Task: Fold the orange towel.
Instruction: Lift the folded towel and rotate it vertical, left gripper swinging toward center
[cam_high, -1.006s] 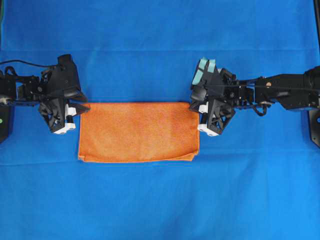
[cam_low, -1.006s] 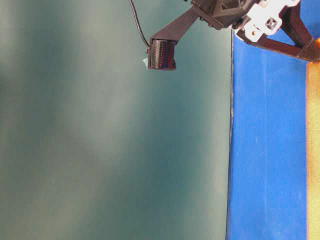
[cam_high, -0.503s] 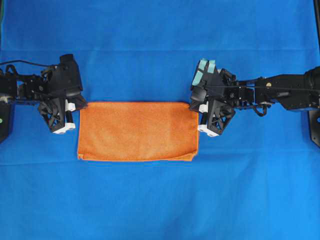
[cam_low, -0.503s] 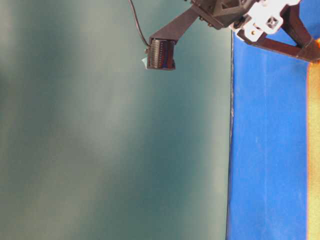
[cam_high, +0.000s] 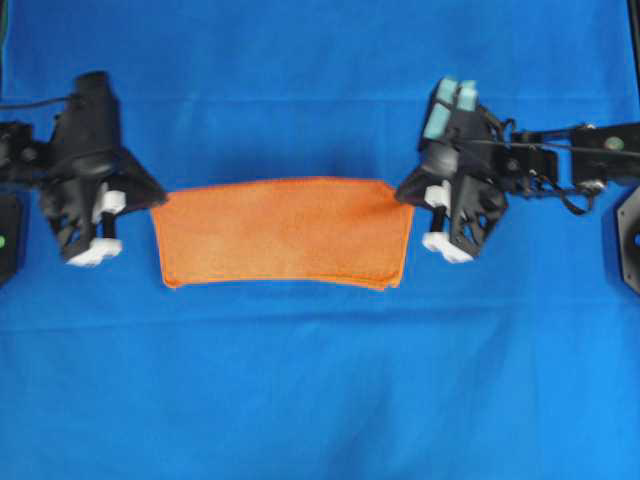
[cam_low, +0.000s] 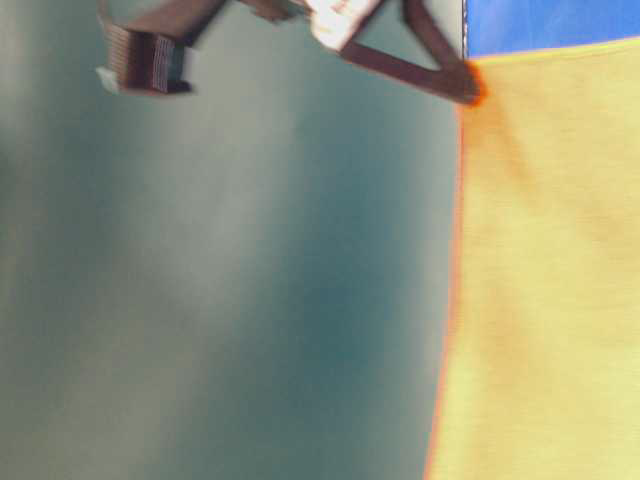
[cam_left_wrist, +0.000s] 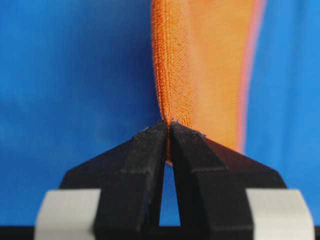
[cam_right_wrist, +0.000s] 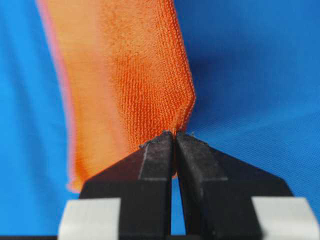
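Orange towel hangs pinched by our left gripper and right gripper; thin corner bites, probably slip-prone if we tug.

I see a blue cloth covering the whole table, evenly lit. At table level, a blurred grey-green wall fills my view.

Overhead view: straight down, far off. Table-level view: low, rotated sideways, close to the rectangular orange terry towel. Wrist views: very near, along closed black fingertips, onto blue table cloth. Towel shared by all four.
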